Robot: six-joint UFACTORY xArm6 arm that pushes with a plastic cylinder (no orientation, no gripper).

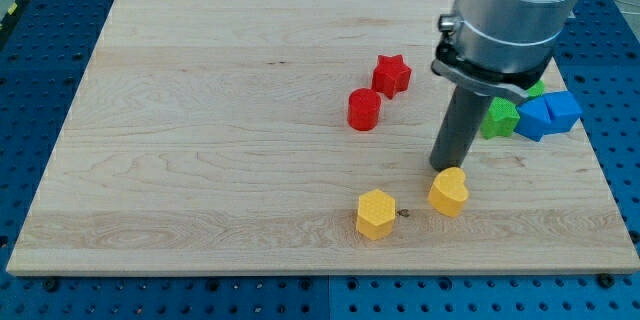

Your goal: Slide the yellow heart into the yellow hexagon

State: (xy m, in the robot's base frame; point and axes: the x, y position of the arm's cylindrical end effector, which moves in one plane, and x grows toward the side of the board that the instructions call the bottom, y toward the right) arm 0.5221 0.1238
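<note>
The yellow heart (449,192) lies on the wooden board (200,140) near the view's bottom right. The yellow hexagon (376,213) lies a short way to its left and slightly lower, with a small gap between them. My tip (444,168) is a dark rod that stands just above the heart in the view, at its top edge and apparently touching it. The arm's grey body fills the view's top right.
A red star (392,75) and a red cylinder (364,109) lie left of the rod, higher in the view. At the board's right edge sit a green star (499,118), two blue blocks (549,114) and a part-hidden green block (535,89).
</note>
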